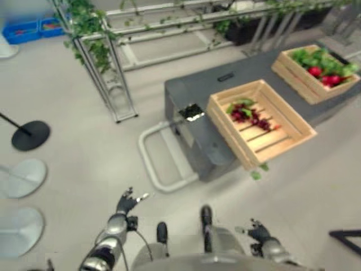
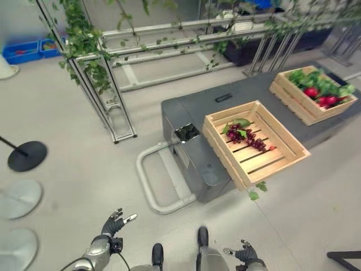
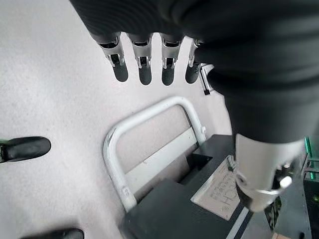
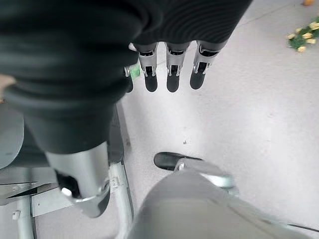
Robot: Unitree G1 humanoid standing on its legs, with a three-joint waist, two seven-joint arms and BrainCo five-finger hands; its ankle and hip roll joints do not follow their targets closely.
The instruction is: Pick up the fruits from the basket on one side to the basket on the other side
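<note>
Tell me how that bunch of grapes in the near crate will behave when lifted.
The grapes look like a loose cluster with leaves, so they will probably droop and swing. Being small and round, single grapes might drop off and roll on the crate slats. Probably light.

Grapes point(image 1: 249, 114) lie in the near crate point(image 1: 237, 148); both hands hang low.
</note>
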